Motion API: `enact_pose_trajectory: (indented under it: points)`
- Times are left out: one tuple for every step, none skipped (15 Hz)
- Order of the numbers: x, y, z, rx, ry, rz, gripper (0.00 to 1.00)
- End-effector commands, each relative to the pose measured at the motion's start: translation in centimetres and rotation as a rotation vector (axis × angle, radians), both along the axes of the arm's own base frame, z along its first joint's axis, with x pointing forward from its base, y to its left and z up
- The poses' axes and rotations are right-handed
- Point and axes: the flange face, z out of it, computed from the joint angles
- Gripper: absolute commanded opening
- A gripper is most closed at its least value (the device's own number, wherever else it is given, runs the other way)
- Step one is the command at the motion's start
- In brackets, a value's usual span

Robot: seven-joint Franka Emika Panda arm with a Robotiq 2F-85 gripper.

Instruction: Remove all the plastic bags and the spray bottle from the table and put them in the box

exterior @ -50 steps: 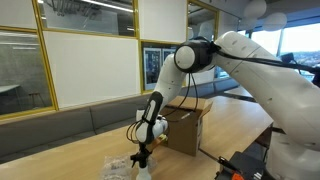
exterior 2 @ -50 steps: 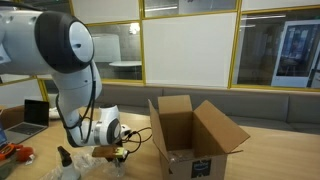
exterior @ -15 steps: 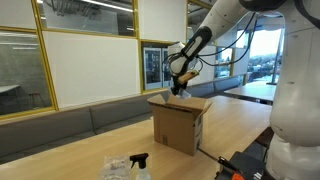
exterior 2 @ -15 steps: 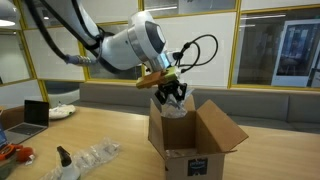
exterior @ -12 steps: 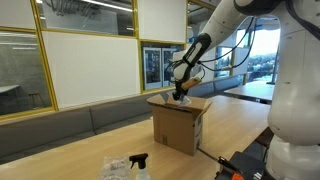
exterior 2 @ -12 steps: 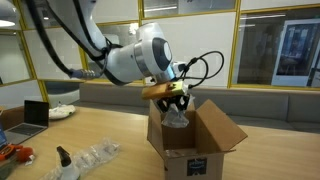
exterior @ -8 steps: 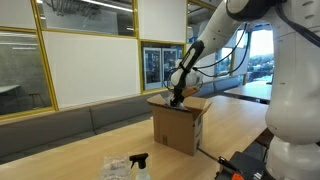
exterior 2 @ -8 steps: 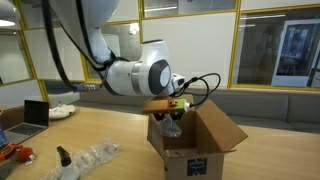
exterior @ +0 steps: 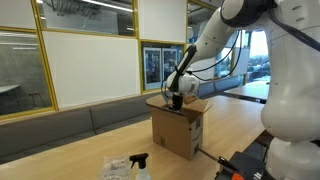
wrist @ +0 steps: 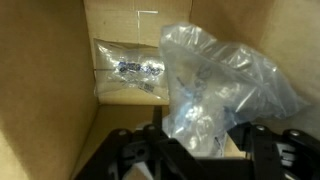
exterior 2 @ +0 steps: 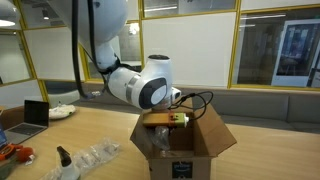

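I have lowered the gripper (wrist: 205,142) from above the box (exterior 2: 195,160) down into its mouth within the last second. In the wrist view the jaws now stand spread, with the bag (wrist: 220,85) puffed up between them, over a flat bag (wrist: 128,68) on the box floor. Whether it has dropped free I cannot tell. I judge this delivery nearly done. The other bags (exterior 2: 95,155) and the bottle (exterior 2: 64,157) wait on the table (exterior: 70,150).

No text can be read: the dark label (exterior 2: 183,168) on the front of the box (exterior 2: 158,166) and the dark print (wrist: 140,68) on a flat bag (wrist: 112,82) at ten o'clock inside are blurred.
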Motion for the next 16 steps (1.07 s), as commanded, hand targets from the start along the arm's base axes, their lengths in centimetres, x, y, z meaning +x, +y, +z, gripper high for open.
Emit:
enact_pose_trajectory:
  points:
    - [0.2,-0.6,-0.3,0.016,0.012,0.035,0.98]
    - [0.1,-0.7,-0.4,0.015,0.017,0.037,1.00]
    - [0.1,-0.7,-0.3,0.018,0.019,0.026,1.00]
    - [0.3,-0.3,0.4,0.041,0.017,-0.001,1.00]
    - [0.4,0.3,1.4,0.006,0.007,-0.020,1.00]
    - [0.7,1.0,2.3,-0.003,-0.007,-0.028,1.00]
    - [1.0,1.9,3.4,-0.012,-0.024,-0.040,1.00]
    - [1.4,3.2,4.2,-0.018,-0.036,-0.048,1.00]
    - [1.7,4.7,5.2,-0.018,-0.045,-0.049,1.00]
    - [2.0,6.5,6.1,-0.025,-0.058,-0.046,1.00]
    - [2.3,8.2,6.9,-0.019,-0.066,-0.040,1.00]
    - [2.6,10.2,7.6,-0.020,-0.075,-0.030,1.00]
    - [2.8,11.9,8.4,-0.014,-0.087,-0.018,1.00]
    - [2.8,14.0,9.1,-0.009,-0.103,0.000,1.00]
    - [2.8,15.8,9.7,-0.004,-0.116,0.018,1.00]
    - [2.8,17.4,10.3,0.005,-0.126,0.034,1.00]
